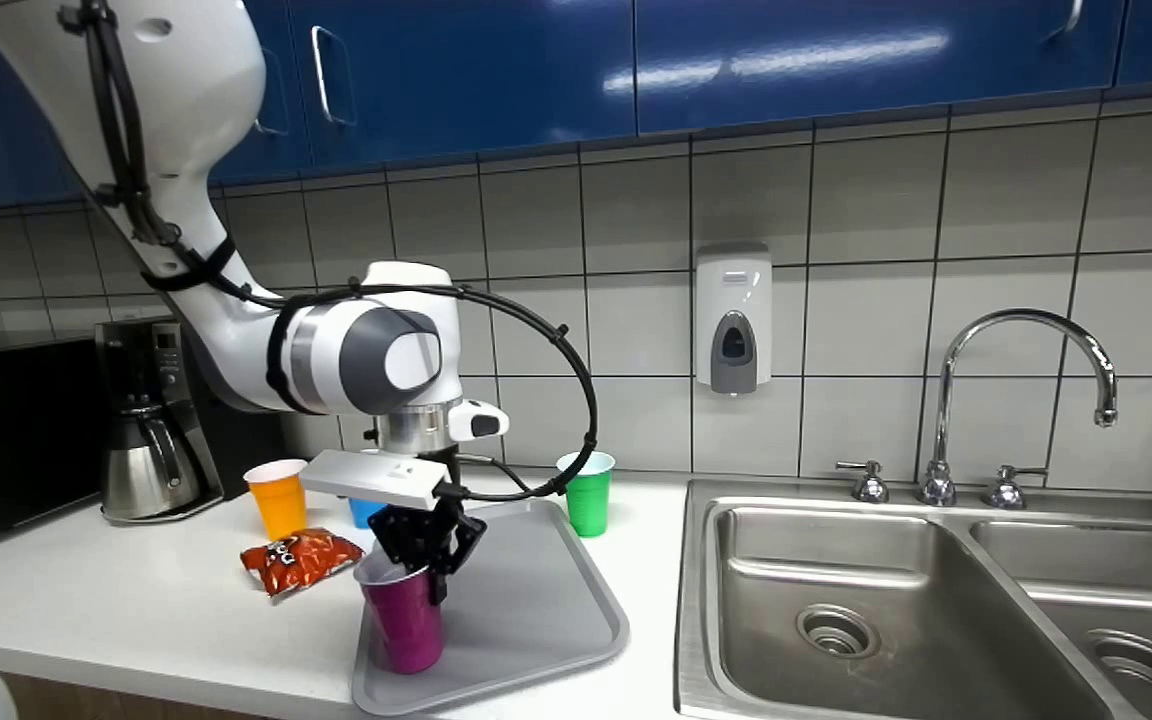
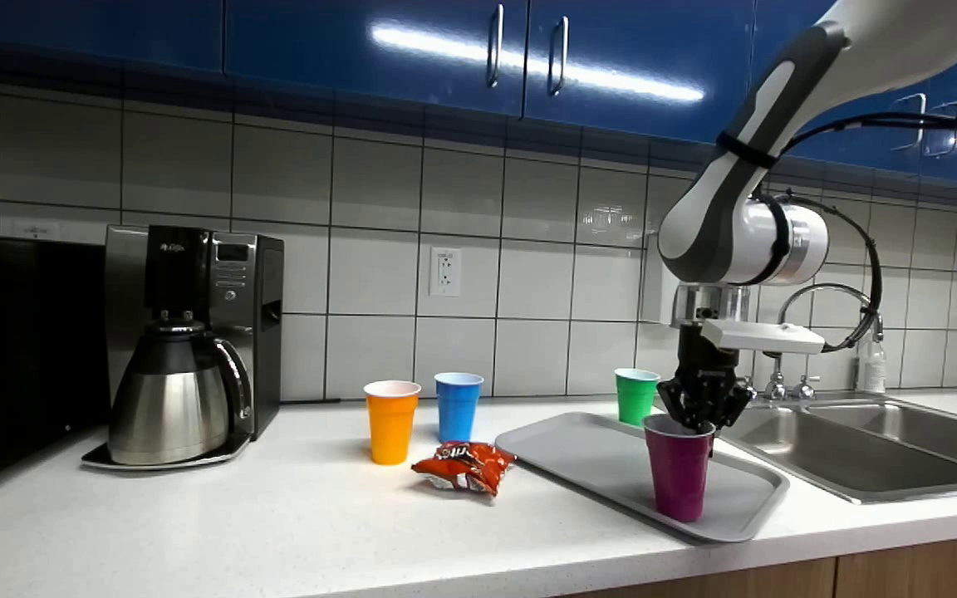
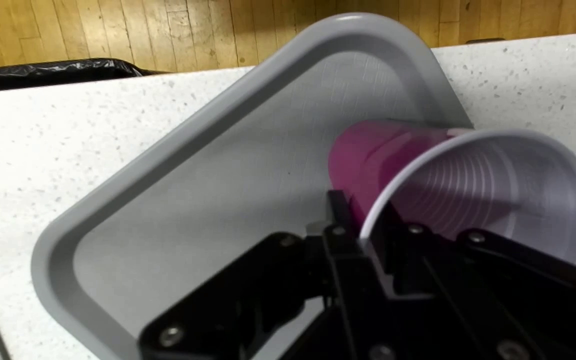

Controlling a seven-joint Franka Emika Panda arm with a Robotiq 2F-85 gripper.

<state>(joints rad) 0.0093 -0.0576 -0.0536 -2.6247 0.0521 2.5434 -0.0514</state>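
My gripper points down over the near end of a grey tray. It is opening around the rim of a magenta cup with a pale inside. In the wrist view, one finger of the gripper lies outside the cup and the other inside, with the rim between them. In an exterior view, the cup is upright over the tray; I cannot tell whether its base bears on it. The inner finger is hidden by the cup in both exterior views.
A red snack bag, an orange cup and a blue cup stand beside the tray. A green cup is behind it. A steel sink with a faucet and a coffee maker flank the scene.
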